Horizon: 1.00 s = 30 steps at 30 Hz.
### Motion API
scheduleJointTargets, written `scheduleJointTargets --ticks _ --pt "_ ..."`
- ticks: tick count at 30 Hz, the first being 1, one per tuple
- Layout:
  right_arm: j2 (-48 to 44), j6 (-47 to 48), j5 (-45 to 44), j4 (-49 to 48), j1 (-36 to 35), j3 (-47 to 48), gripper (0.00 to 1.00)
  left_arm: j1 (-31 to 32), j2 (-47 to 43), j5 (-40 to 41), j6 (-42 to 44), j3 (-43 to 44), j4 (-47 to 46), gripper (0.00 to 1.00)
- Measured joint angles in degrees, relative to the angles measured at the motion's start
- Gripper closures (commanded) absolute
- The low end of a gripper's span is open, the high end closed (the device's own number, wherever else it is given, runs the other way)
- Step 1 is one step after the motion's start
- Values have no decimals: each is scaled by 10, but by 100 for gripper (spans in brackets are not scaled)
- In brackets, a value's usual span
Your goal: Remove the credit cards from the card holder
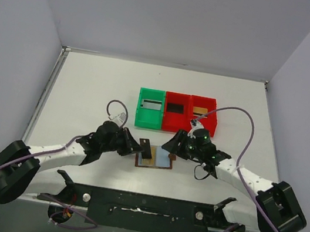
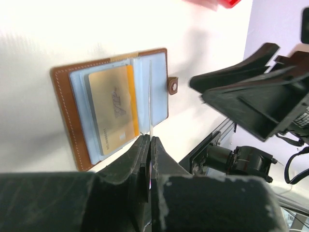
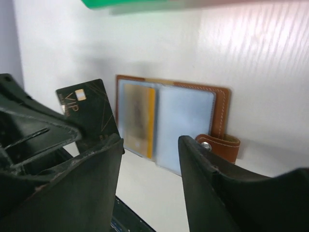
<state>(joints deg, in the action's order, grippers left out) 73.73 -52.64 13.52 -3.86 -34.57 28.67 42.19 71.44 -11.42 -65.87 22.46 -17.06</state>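
Left wrist view: the left gripper point(image 2: 149, 141) is closed completely. Its two fingers point(image 2: 137, 162) pinch the near edge of a black card point(image 2: 150, 96), seen here only as a thin line running straight out from the fingertips. Beyond the fingertips, and mostly to their left, the wallet point(image 2: 159, 92) lies open and flat on the white table point(image 2: 38, 38). A gold card point(image 2: 113, 108) sits in one pale blue pocket, and the snap tab point(image 2: 173, 86) sticks out past the right edge of the wallet. In the right wrist view the right gripper point(image 3: 150, 145) has its fingers point(image 3: 96, 183) well apart and holds nothing. The wallet shows in the gap beyond them, and the snap tab is just beside the tip of the right finger. The black card stands tilted up outside the left finger, with its top and side edges free in the air. Whether its lower edge touches the wallet I cannot tell. In the top view the two grippers face each other over the wallet, the left one at its left edge and the right one near its far right corner. Past the fingertips, a green bin point(image 1: 140, 106) and two red bins point(image 1: 173, 122) stand in a row, with a strip of white table between them and the wallet.
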Motion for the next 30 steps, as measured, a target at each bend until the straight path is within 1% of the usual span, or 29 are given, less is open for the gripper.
scheduleJointTargets --ticks 3,6,10,15,21,26,30 --pt "-68 4 -1 -12 20 -4 40 -32 -45 -18 25 -4 22 100" --pt "-123 16 -2 -47 44 -20 36 -45 -88 -31 55 -3 30 100" --pt "-160 33 16 -74 65 -38 36 -45 -121 -54 86 -3 19 100" --pt "-156 36 80 -94 81 -38 36 -45 -125 -92 98 -5 -36 100" --pt "-155 17 150 -171 80 -38 39 -45 -125 -130 97 -6 -96 100" --pt "-116 19 185 -184 47 -16 44 -43 -109 -161 87 -6 -141 100" --pt "-79 20 194 -198 16 3 50 -40 -95 -175 77 -6 -168 100"
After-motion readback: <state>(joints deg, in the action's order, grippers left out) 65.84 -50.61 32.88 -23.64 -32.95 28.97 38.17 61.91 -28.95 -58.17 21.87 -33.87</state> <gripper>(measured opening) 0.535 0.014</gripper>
